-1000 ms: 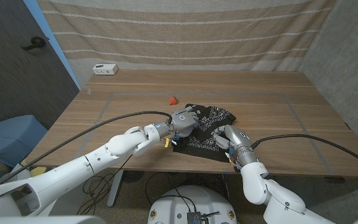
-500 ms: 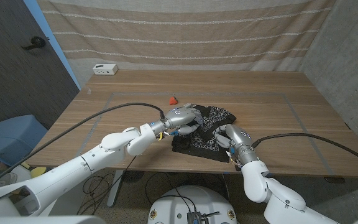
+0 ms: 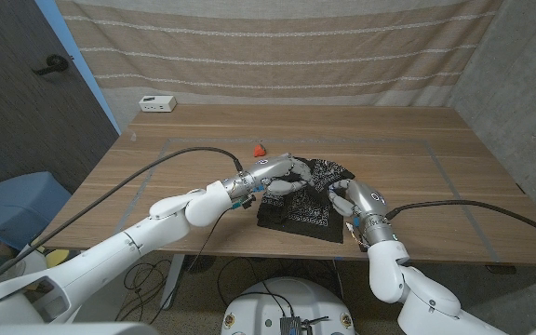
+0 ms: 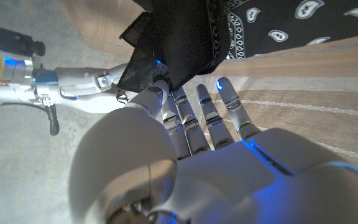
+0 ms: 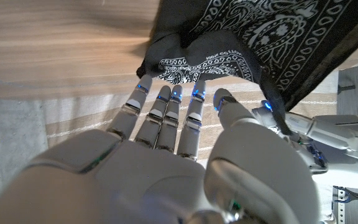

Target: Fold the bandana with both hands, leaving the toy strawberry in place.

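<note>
- Lifting part of the bandana (image 3: 303, 197) higher above the table than a second ago, the left hand rising with it.
- Pinching it beyond its near edge: left hand (image 3: 277, 173) and right hand (image 3: 354, 197) each clamped on cloth.
- Folding mid-step; probably needing next to lay the held cloth over the far side, clear of the strawberry (image 3: 260, 147) just beside.
- Leaving most fingertips uncovered by cloth.

The brown wooden table (image 3: 417, 200) carried a black paisley cloth bandana (image 3: 307, 200) between the left hand (image 3: 282, 172) and right hand (image 3: 354, 200), a small red toy strawberry (image 3: 260, 147) just beyond the left hand, and a white box (image 3: 157, 104) far beyond it.
</note>
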